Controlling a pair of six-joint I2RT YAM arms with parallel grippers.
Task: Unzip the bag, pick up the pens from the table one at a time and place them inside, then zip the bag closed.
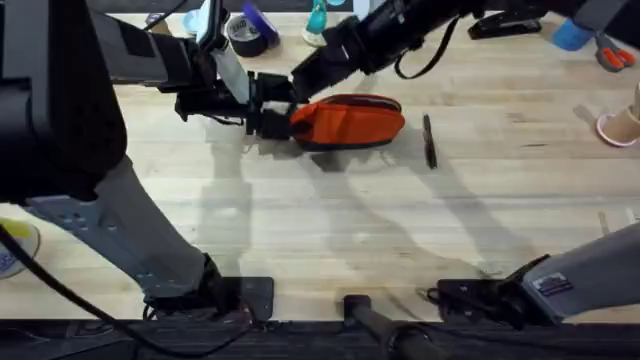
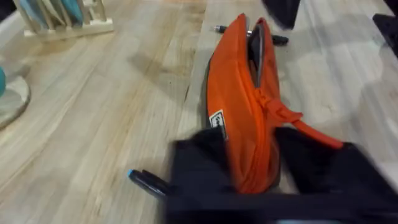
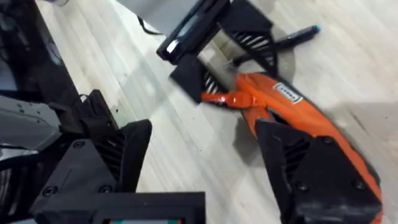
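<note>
Altogether two pens flank one bag; left hand releases its end, right hand gapes, holding nothing.

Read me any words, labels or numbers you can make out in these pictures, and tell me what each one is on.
None can be read.
Small white tag on the bag, seen at and: dark print, too blurred to read.
Pale label on the right arm's base link: too small to read.
</note>
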